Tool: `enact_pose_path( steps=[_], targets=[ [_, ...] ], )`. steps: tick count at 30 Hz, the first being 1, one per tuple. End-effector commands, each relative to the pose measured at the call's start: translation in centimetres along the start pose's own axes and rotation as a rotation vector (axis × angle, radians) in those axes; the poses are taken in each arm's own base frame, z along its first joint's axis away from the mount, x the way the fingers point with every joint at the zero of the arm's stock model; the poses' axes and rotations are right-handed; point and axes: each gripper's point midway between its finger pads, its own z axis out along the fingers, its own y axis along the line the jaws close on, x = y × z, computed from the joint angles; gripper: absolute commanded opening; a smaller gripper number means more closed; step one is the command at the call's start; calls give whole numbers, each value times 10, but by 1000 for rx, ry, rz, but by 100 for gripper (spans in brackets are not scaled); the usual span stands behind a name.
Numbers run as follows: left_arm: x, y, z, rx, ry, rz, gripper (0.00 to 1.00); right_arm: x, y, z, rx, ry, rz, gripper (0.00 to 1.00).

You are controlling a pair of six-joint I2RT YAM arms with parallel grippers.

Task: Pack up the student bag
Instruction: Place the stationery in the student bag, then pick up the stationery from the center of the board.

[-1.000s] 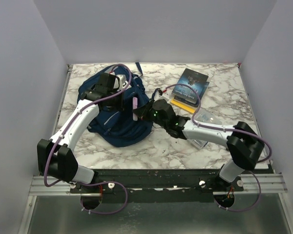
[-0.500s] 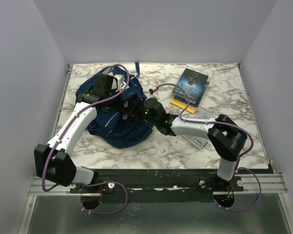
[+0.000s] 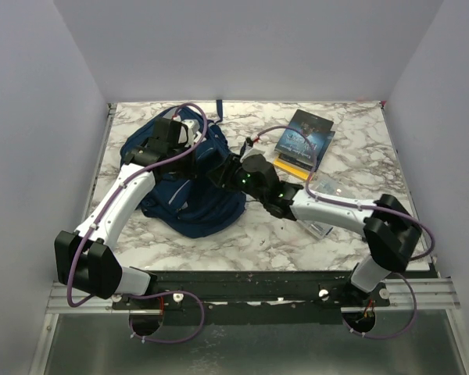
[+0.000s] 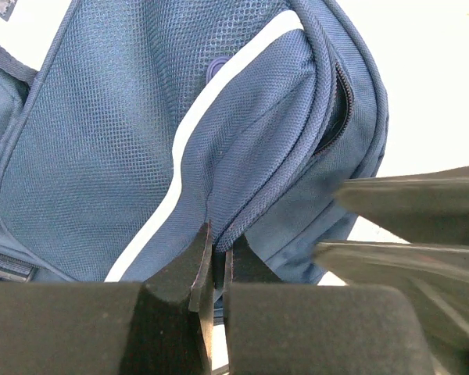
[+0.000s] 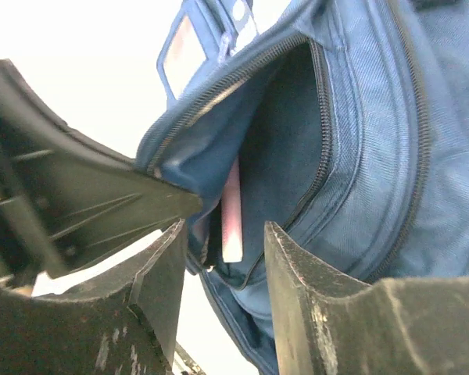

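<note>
Bag: navy blue fabric backpack (image 3: 184,199), left-centre on marble bench (image 3: 250,234).
Left end effector (image 4: 213,262): clamped on the pocket-edge fabric.
Right end effector (image 5: 223,234): jaws apart, empty, at the pocket mouth.
Risk: flat pink card (image 5: 231,211) could slide out if the pinched fabric slips.

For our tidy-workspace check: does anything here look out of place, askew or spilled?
Nothing spilled or damaged. On the student bag one pocket gapes open, a pink item inside; the left gripper pinches the fabric. The books lie fanned, not squared.
</note>
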Motion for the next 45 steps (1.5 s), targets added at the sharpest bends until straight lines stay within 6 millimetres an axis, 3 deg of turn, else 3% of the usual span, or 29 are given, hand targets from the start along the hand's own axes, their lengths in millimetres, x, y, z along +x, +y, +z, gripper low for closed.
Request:
enact_pose_path(
  steps=[1,5,9,13,16,23,33,43,45],
  targets=[
    [-16,-10,-6,48,-62,-5,0,-35,-30,-35,162,-111,-159,47],
    [-16,-11,-6,55,-61,-7,0,-56,-85,-60,346,-169,-191,50],
    [-16,-12,-6,58,-61,-10,0,-60,-143,-77,524,-154,-148,49],
    [-15,-12,-5,59,-56,-11,0,-53,-187,-75,641,-80,-36,49],
    [-15,-10,-3,50,-53,-14,0,-41,-215,-62,726,-10,33,48],
    [-14,-11,-1,56,-45,-14,0,-26,-242,-26,904,100,25,54],
    [-14,-11,-2,55,-48,-13,0,-10,-261,-6,956,119,52,57],
    [-15,-10,-4,49,-55,-6,0,4,-290,-21,1070,131,15,42],
    [-16,-10,-5,47,-57,-7,0,2,-290,-24,1070,132,-7,27]
  ],
)
